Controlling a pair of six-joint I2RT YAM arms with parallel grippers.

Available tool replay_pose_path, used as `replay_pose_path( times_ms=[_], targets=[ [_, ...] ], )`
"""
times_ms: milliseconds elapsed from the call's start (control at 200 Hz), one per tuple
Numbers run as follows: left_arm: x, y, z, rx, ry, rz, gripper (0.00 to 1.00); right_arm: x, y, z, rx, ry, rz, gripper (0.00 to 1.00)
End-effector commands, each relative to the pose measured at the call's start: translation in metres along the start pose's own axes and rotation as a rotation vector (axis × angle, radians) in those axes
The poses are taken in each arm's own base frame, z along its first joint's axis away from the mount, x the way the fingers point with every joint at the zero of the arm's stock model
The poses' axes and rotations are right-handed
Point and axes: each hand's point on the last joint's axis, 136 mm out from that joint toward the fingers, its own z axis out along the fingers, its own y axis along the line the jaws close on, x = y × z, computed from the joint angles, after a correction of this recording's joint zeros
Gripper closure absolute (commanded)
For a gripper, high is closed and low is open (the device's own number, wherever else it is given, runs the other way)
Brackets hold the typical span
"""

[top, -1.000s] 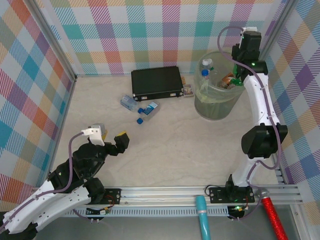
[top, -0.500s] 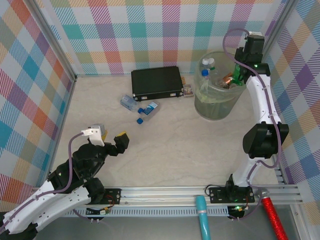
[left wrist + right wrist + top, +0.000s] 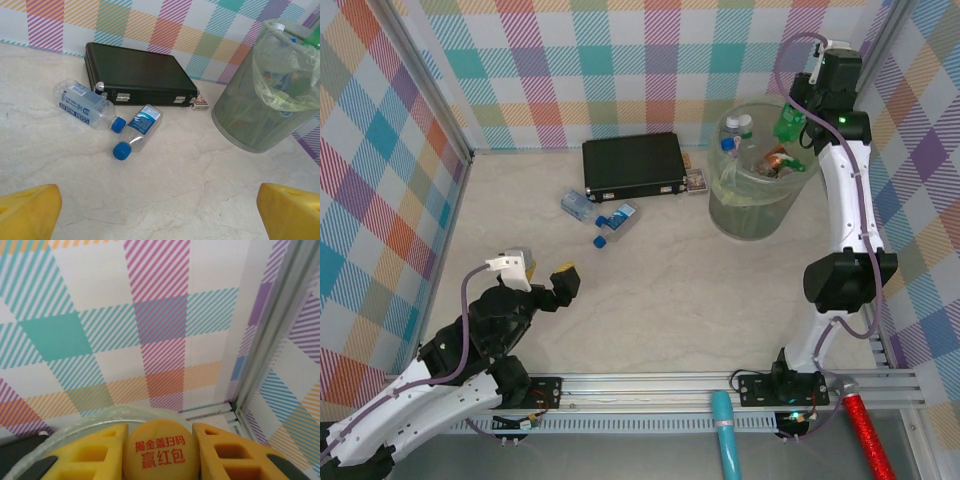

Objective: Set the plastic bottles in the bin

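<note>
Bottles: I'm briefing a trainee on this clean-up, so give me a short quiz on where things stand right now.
1. True or false: the left gripper stands open and empty.
2. How many bottles lie on the table beside the black case? A one; B two; C five.
3. What colour is the cap of the green bottle clamped in the right gripper?
Key: 1 true; 2 B; 3 yellow, with red print.
</note>
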Motion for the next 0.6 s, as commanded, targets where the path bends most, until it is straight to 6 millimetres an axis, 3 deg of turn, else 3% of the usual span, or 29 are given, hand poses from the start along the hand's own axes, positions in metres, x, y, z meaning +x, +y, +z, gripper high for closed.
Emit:
replay_pose_path(
  times_ms=[0, 235, 495, 600],
  targets=[
    [-0.003, -0.003, -0.001, 0.011, -0.010, -0.017, 0.00, 0.034, 0.015, 0.022, -0.047, 0.102, 0.008, 0.72],
    [-0.005, 0.000, -0.004, -0.001, -0.008, -0.011, 0.00, 0.094, 0.025, 0.046, -0.085, 0.277, 0.013, 0.69],
    [-0.003, -0.001, -0.002, 0.002, -0.005, -0.015, 0.00, 0.125, 0.026, 0.057, -0.089, 0.378, 0.011, 0.68],
    [-0.004, 0.000, -0.003, 0.002, -0.006, -0.016, 0.00, 0.130, 0.024, 0.060, -0.074, 0.392, 0.007, 0.63]
  ],
)
